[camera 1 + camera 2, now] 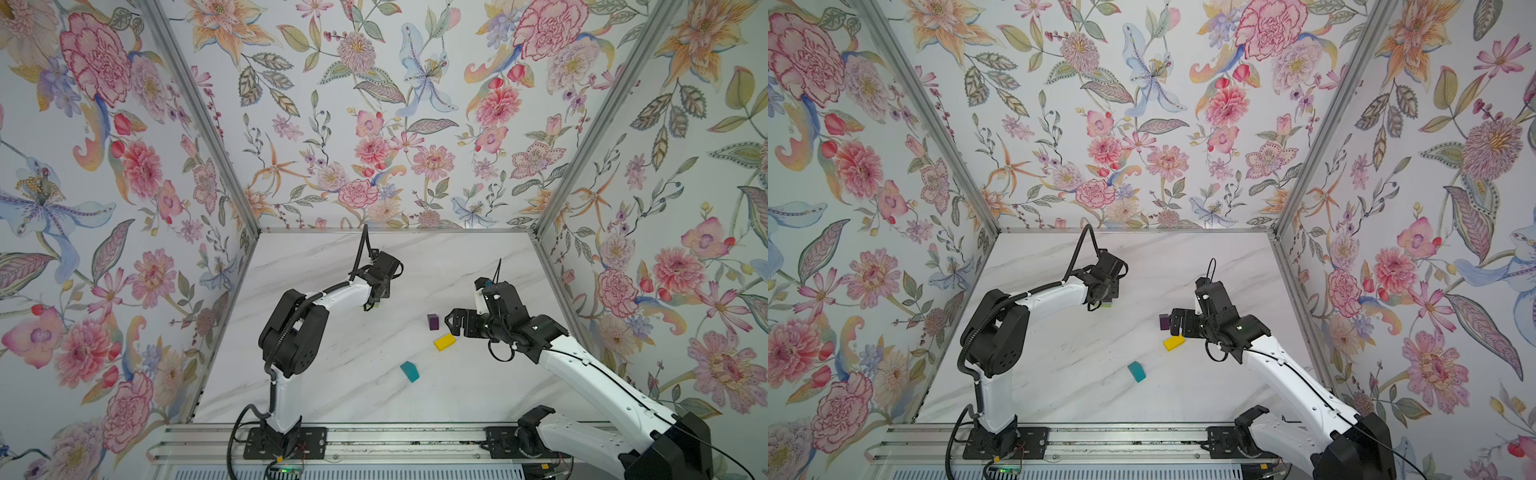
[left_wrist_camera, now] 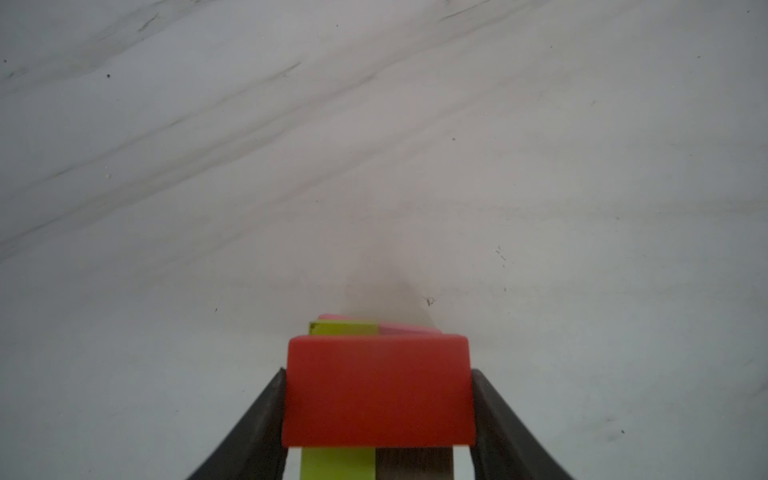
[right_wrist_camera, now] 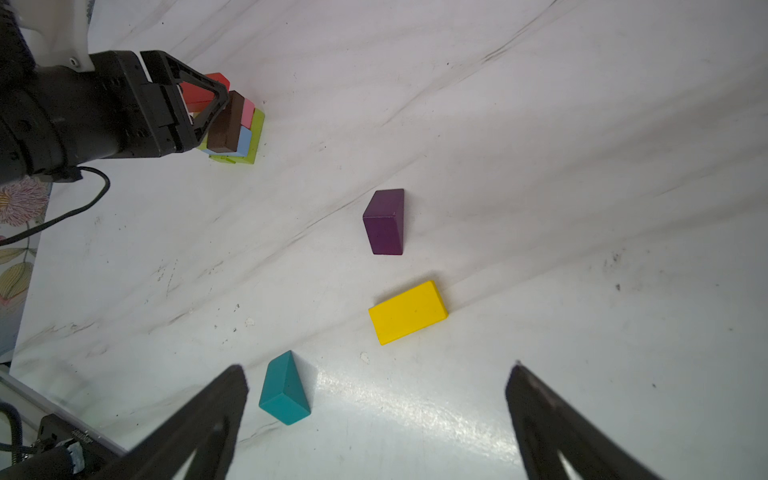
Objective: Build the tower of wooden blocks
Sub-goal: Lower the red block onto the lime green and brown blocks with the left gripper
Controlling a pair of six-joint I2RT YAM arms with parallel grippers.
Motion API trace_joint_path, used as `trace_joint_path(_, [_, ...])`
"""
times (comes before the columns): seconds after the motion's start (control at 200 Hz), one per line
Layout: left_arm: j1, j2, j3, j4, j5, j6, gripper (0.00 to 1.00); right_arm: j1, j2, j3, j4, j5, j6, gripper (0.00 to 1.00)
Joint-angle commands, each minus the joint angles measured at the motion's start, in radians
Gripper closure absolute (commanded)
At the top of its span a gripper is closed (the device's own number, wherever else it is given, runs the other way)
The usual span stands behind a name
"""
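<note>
The left fingers (image 2: pixel 266 411) hold the red block (image 2: pixel 378 390) by its ends at the top of the tower (image 3: pixel 232 120), upper left in the right wrist view. The right fingers (image 3: pixel 216 407) stand wide and empty. The yellow block (image 3: pixel 408 311) lies flat on the surface (image 3: pixel 540 166) just ahead of them, near mid-frame. Its long axis runs nearly finger to finger, slightly tilted. The right arm is clearly nearer, but closing now would catch nothing.
</note>
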Motion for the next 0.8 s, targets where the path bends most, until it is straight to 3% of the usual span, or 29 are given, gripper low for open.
trace_joint_path(0.0, [0.011,0.028,0.019,0.002,0.001,0.007,0.45,-0.003,-0.006,0.012,0.015,0.015,0.003,0.01])
trace_joint_path(0.45, [0.016,0.038,0.016,0.004,0.008,0.006,0.42,-0.009,-0.005,0.007,0.014,0.016,0.004,0.01])
trace_joint_path(0.796, [0.017,0.035,0.02,-0.001,0.009,0.008,0.33,-0.011,0.001,0.004,0.014,0.018,0.006,0.01])
